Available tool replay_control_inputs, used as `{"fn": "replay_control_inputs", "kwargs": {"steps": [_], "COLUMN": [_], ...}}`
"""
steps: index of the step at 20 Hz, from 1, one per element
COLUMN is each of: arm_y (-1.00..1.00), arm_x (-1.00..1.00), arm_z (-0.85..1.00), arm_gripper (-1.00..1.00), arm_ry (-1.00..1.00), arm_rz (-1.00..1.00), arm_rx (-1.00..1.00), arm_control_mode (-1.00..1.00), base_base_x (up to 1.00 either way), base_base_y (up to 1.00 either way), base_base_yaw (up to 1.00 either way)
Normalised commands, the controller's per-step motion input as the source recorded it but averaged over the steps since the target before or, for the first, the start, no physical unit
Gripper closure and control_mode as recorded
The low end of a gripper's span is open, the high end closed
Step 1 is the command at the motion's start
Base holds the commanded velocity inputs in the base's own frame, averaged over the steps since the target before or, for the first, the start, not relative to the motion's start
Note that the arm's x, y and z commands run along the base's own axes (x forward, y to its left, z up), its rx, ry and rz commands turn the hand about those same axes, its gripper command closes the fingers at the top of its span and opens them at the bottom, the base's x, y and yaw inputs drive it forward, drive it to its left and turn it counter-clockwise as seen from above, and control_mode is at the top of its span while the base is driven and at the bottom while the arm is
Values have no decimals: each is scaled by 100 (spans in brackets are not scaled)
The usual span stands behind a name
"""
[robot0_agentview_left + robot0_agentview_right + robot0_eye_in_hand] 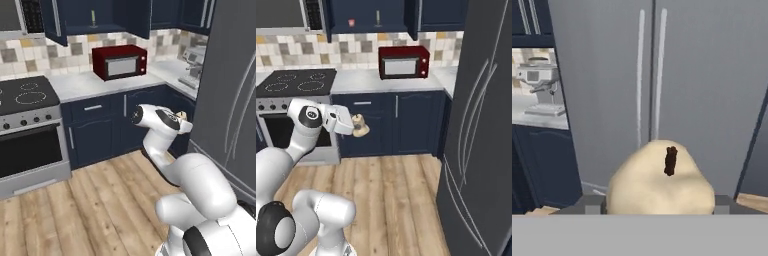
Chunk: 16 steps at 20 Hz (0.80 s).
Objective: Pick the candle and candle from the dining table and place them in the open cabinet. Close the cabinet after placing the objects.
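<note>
My gripper (359,125) is shut on the short lumpy cream candle (361,127), held at about drawer height over the wooden floor. In the hand view this candle (661,180) bulges between the two fingertips (592,204), its dark wick pointing up, and in the left base view it (183,116) peeks out past the wrist. The slim pale olive taper candle (93,18) (377,17) stands on the shelf of the navy wall cabinet (107,11) (363,12), whose doors (54,22) hang open. The dining table is out of view.
A red microwave (119,61) (404,61) sits on the counter under the cabinet. Left of it is the black stovetop (25,95) (296,82). A tall grey fridge (230,100) (481,125) (662,75) stands close on the right, with a coffee machine (192,57) (537,80) beside it.
</note>
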Motion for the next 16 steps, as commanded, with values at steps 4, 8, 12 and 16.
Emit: {"fn": "replay_control_inputs", "kwargs": {"steps": [4, 8, 12, 16], "arm_y": [0, 0, 0, 0], "arm_x": [0, 0, 0, 0], "arm_z": [0, 0, 0, 0], "arm_gripper": [100, 100, 100, 100], "arm_ry": [0, 0, 0, 0], "arm_rz": [0, 0, 0, 0], "arm_rx": [0, 0, 0, 0], "arm_control_mode": [100, 100, 100, 100], "base_base_x": [85, 83, 82, 80], "base_base_y": [-28, -29, -32, -37], "base_base_yaw": [26, 26, 27, 28]}}
